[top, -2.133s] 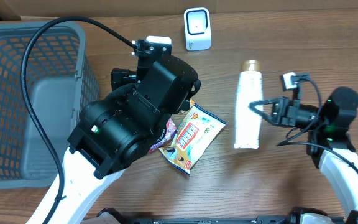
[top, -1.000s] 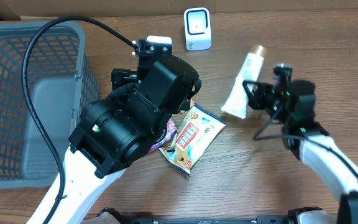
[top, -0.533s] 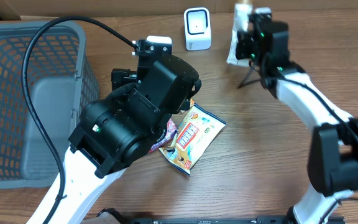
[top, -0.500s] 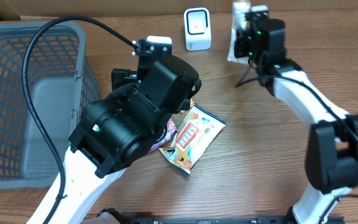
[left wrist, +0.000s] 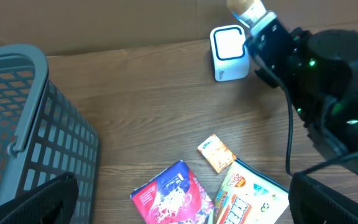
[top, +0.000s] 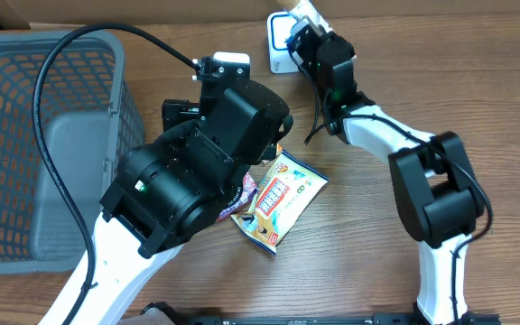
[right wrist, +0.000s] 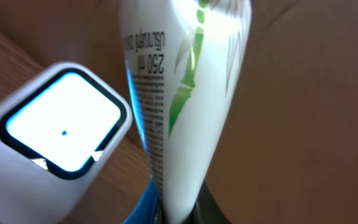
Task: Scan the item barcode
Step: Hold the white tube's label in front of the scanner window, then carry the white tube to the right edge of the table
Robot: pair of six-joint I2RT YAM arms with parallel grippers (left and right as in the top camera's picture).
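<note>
Hovering to the right of the grey basket (top: 25, 135), my left gripper (left wrist: 182, 180) stands wide open and empty above the snack packets (top: 278, 194) on the wooden table (top: 368, 244). Farther right, at the table's far edge, my right gripper (top: 310, 41) is clamped on the white tube (right wrist: 179, 93), holding it just beside the lit face of the white scanner (right wrist: 61, 134).

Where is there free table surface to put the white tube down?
Bare wood lies at the far right of the table, beyond the right arm, and in front, between that arm and the snack packets. A free strip runs between the basket and the scanner. Around the packets, under the left arm, it is crowded.
</note>
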